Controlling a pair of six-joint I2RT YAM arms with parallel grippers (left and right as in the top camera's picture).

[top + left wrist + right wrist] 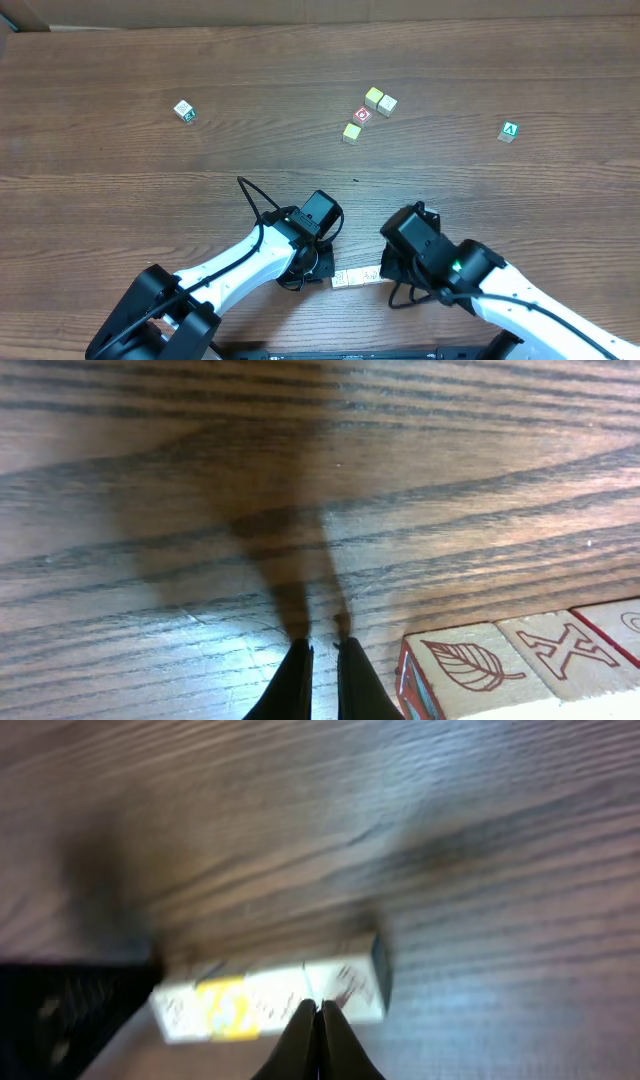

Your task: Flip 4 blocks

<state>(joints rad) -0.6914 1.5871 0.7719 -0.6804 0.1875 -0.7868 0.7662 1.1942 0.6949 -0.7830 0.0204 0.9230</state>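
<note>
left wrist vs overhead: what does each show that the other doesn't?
Left wrist only: leaf and X prints on the blocks, and the left pincer shut beside them. Overhead only: the left arm, the right arm, the red-faced cube and the green-faced cube farther up the table. Both: the row of blocks on the wood table.

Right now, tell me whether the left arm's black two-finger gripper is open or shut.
Shut: the left gripper shows fingers nearly touching, nothing between them, beside the cream leaf-printed wooden block.
</note>
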